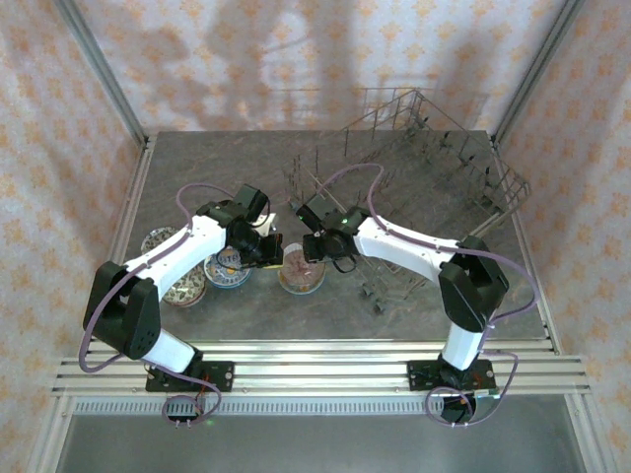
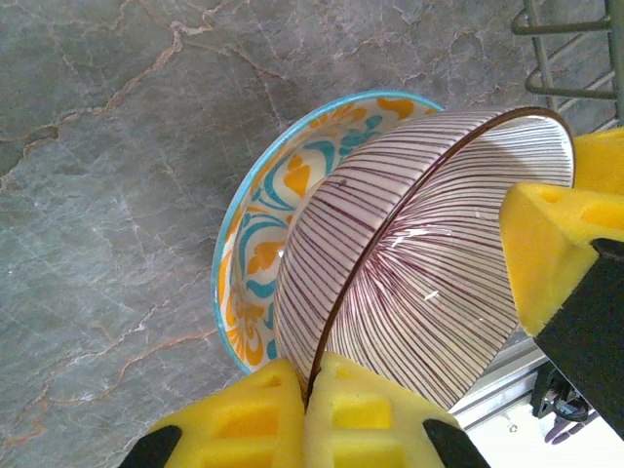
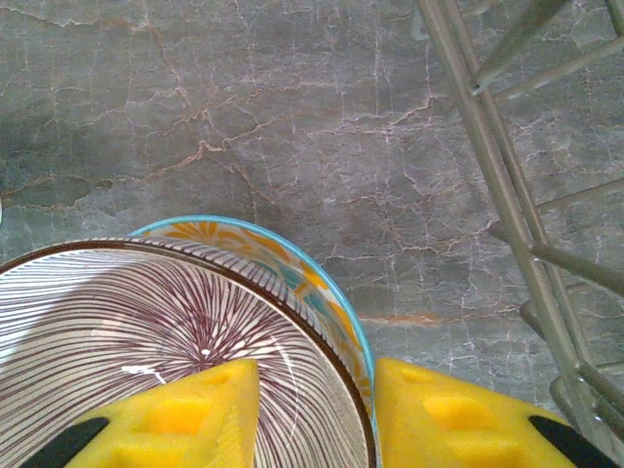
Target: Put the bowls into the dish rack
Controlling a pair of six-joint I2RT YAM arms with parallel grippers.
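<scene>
Your left claw [image 2: 307,405] is pinching the striped bowl [image 2: 429,263] by its rim. Your right claw [image 3: 317,409], part-open, is straddling that rim, so centre it between the pads.

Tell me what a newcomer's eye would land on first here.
A purple-striped bowl hangs tilted over the middle of the table. The left gripper pinches its rim, while the right gripper straddles the rim further along, its yellow pads apart. Below it sits a blue-and-orange bowl, and the wire rack stands to the right.
</scene>
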